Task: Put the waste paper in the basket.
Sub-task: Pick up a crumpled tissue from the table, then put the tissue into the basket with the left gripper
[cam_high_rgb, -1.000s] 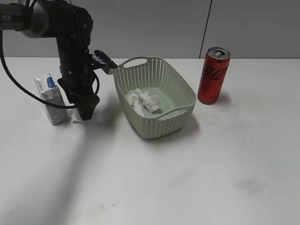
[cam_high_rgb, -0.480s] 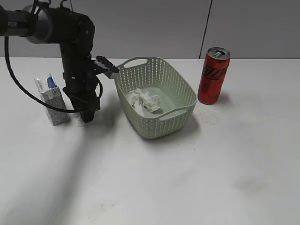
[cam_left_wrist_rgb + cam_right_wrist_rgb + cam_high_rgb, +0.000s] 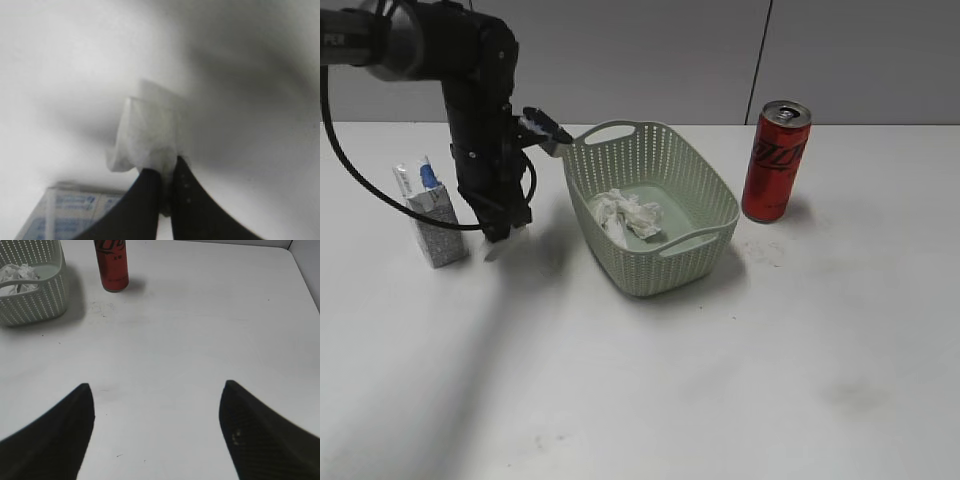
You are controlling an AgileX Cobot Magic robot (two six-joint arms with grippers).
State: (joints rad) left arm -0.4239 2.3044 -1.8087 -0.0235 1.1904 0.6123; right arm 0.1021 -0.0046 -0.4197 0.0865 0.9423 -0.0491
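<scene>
My left gripper (image 3: 500, 232) is shut on a crumpled white waste paper wad (image 3: 147, 135), held just above the table left of the basket; in the exterior view the wad (image 3: 493, 249) peeks out below the fingers. The pale green basket (image 3: 705, 175) stands at the middle of the table with waste paper (image 3: 628, 214) lying inside; both also show in the right wrist view, the basket (image 3: 50, 290) and the paper (image 3: 17, 274). My right gripper (image 3: 157, 392) is open and empty over bare table, out of the exterior view.
A small grey-white carton with blue marks (image 3: 432, 215) stands just left of my left gripper, and shows in the left wrist view (image 3: 75, 212). A red can (image 3: 775, 160) stands right of the basket, also in the right wrist view (image 3: 112, 264).
My left gripper went down beside the carton, closed on the paper wad, and has now risen slightly with it.
</scene>
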